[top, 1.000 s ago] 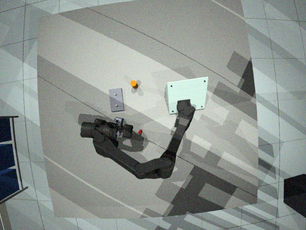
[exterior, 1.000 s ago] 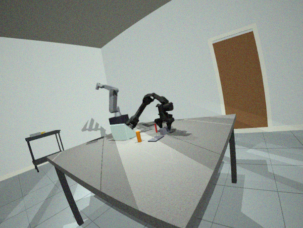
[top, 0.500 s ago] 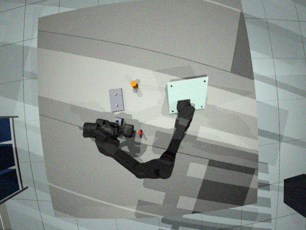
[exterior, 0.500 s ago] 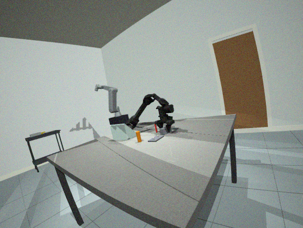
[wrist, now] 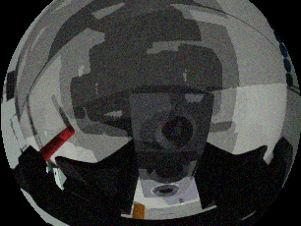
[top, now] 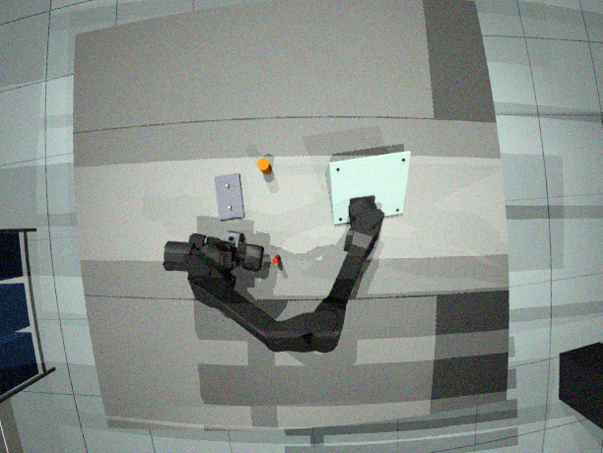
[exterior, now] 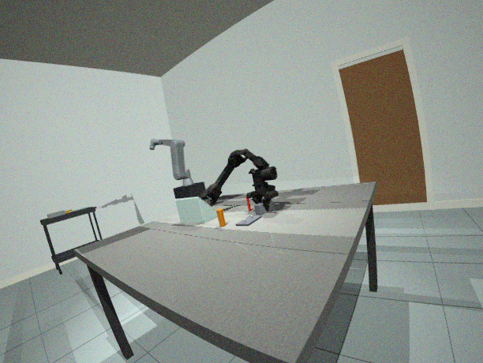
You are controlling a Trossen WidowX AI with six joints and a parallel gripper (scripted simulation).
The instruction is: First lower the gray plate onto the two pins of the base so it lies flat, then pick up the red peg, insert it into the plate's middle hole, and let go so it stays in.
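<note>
The gray plate [top: 235,238] [exterior: 259,209] [wrist: 144,110], a thick block with holes, is between my fingers; the arm hides much of it from above. My gripper [exterior: 263,201] [wrist: 164,137] is shut on it, low over the table, one finger on each side. Whether the plate touches the table is unclear. The flat gray-violet base [top: 230,197] [exterior: 245,222] lies just beyond the plate, and its two upright pins are bare. The red peg [top: 276,260] [exterior: 248,204] [wrist: 58,143] stands upright beside the gripper, apart from it.
An orange cylinder [top: 263,164] [exterior: 221,218] [wrist: 139,211] stands beyond the base, toward the pale green box [top: 369,182] [exterior: 190,211]. The arm rises from that box and bends around the near side of the red peg.
</note>
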